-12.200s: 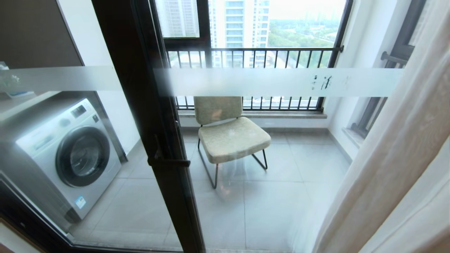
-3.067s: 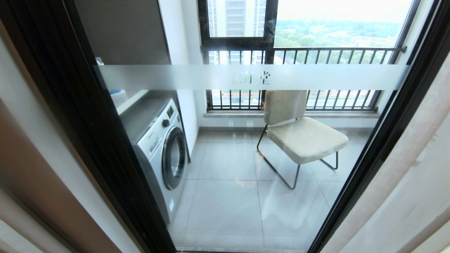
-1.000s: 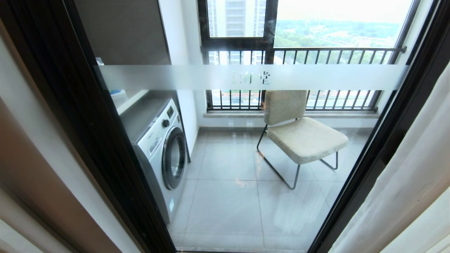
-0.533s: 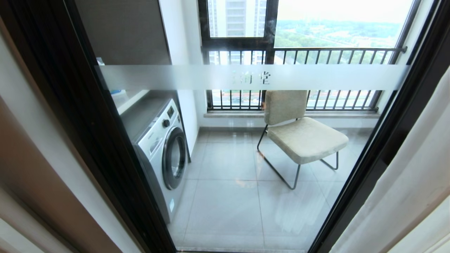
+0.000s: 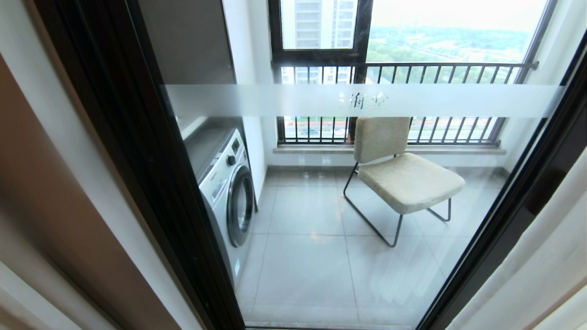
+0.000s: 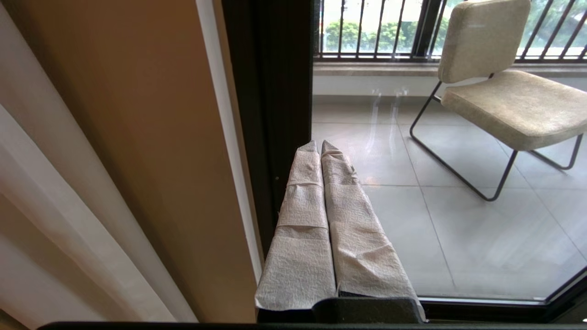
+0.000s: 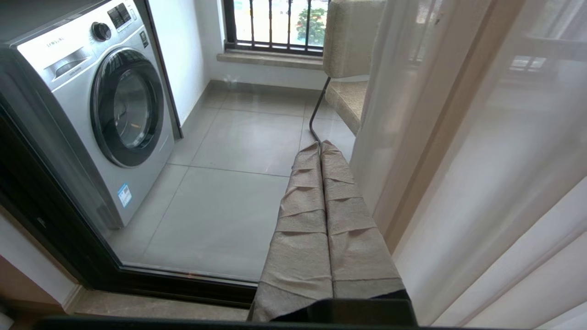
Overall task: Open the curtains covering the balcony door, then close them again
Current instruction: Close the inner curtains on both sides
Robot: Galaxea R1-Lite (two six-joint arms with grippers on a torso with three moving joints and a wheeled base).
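Balcony door (image 5: 151, 183): shut; its thick black frame runs slantwise down the left of the head view and again down the right, with a frosted band (image 5: 357, 100) across the glass.
Curtains (image 5: 541, 256): drawn aside; in the head view pale panels show at the lower left corner and at the right edge, beside the door frame.
Head view alone: the whole pane at once, with the railing (image 5: 403, 66) and the buildings and trees far beyond; neither arm appears here.
Left wrist view alone: the left claw (image 6: 319, 145), its two cloth-wrapped fingers pressed together and holding nothing, pointing at the door's left frame; cream drapes hang at the left.
Right wrist view alone: the right claw (image 7: 320, 145), fingers likewise together and empty, just left of a see-through sheer (image 7: 463, 151) that veils part of the chair.
Washing machine (image 7: 91, 110): behind the glass on the left, full front visible only in the right wrist view.
Chair (image 5: 403, 176): on the balcony floor, far right of the machine.
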